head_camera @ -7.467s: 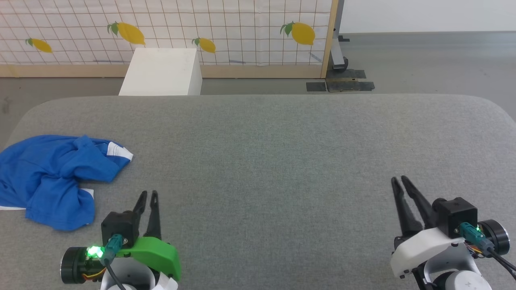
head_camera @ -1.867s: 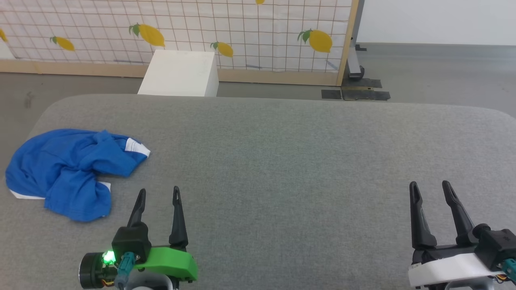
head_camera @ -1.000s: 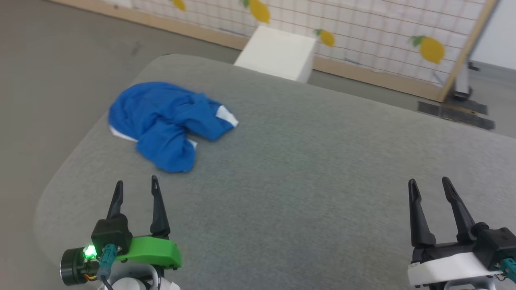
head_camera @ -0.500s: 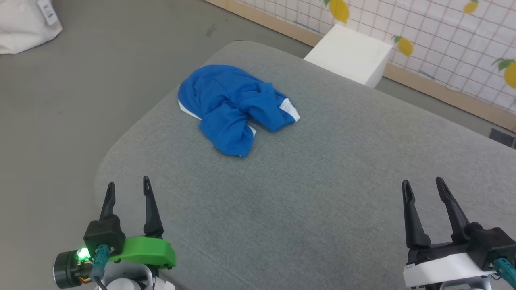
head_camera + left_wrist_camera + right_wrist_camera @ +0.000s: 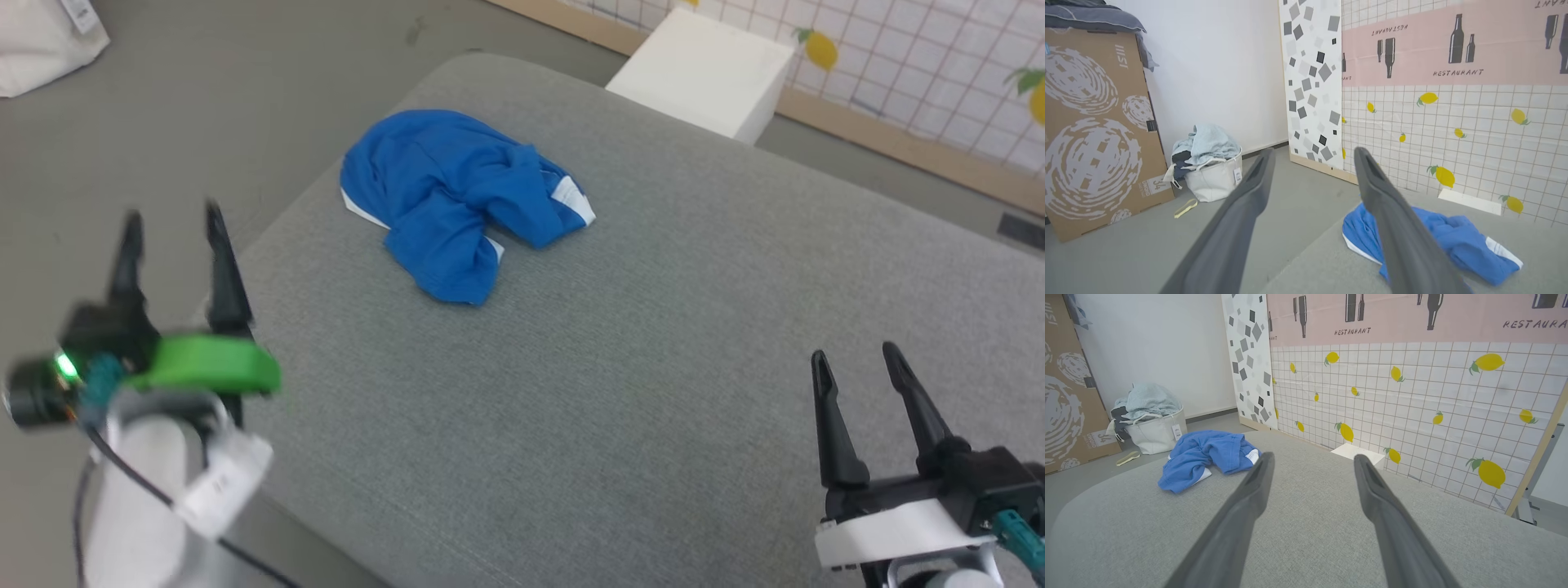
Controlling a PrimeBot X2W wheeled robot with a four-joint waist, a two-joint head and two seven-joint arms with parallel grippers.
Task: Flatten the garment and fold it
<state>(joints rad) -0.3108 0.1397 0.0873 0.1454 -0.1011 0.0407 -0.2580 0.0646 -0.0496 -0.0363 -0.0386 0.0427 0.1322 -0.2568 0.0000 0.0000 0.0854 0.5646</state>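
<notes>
- Nothing flattened or folded so far; judged from the lie of things, at the very start of the job.
- Shorts [image 5: 461,196] bunched in a crumpled blue heap near the far left corner of the grey worktop [image 5: 653,367], with bits of white trim poking out at the right edge and underneath. No print or waistband to be made out in the heap.
- Left hand [image 5: 172,214] blurred in the head view, raised at the left rim of the worktop, fingers spread wide and holding nothing. Short of the shorts, not touching them. Seen along its fingers in the left wrist view, the blue heap ahead and low, partly behind one finger.
- Right hand [image 5: 854,354] held well above the near right of the worktop, fingers spread wide, empty, well apart from the shorts.
- White box [image 5: 702,69] on the floor beyond the far edge, clear of the work.
- Left to do, by this reading: reach the heap, take hold of an edge or corner, pull the cloth open, spread and smooth it flat on the bare middle of the worktop, then fold.
- Likely snag: layers tangled together, so hard to tell which edge to pick.
</notes>
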